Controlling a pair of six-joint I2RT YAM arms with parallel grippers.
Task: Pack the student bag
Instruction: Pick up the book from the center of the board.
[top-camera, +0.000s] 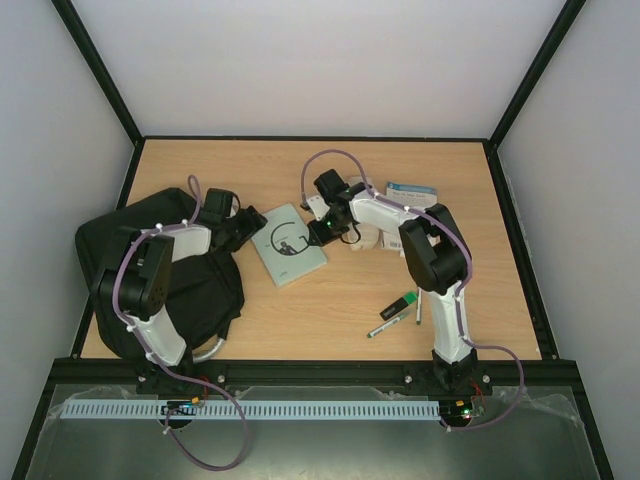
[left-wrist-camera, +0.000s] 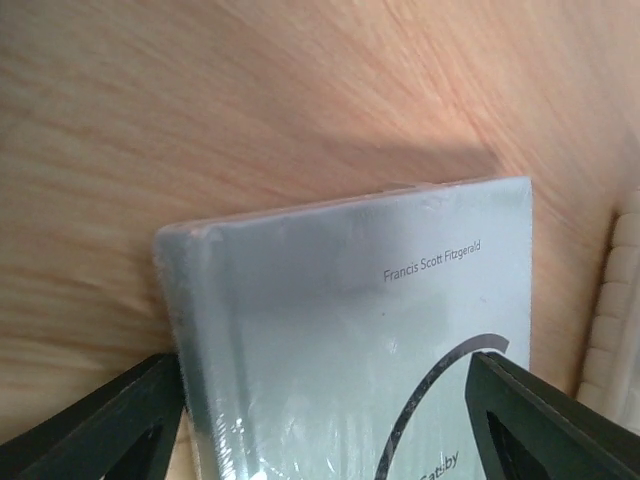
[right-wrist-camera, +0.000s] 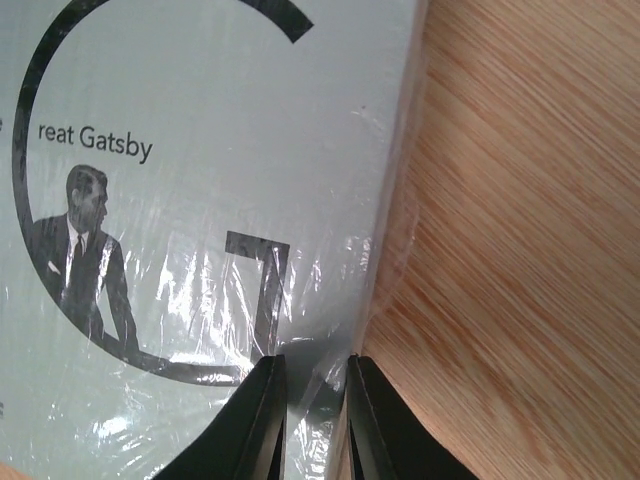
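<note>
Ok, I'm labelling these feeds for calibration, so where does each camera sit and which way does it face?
Top external: above and behind the bases, looking down on the table, student bag and book; left arm and right arm show whole.
Left wrist: on the left arm, looking low across the book's corner; left gripper, fingers wide, at the bottom.
Right wrist: on the right arm, looking down at the book's edge; right gripper, fingers close around it.
All three share the book.
</note>
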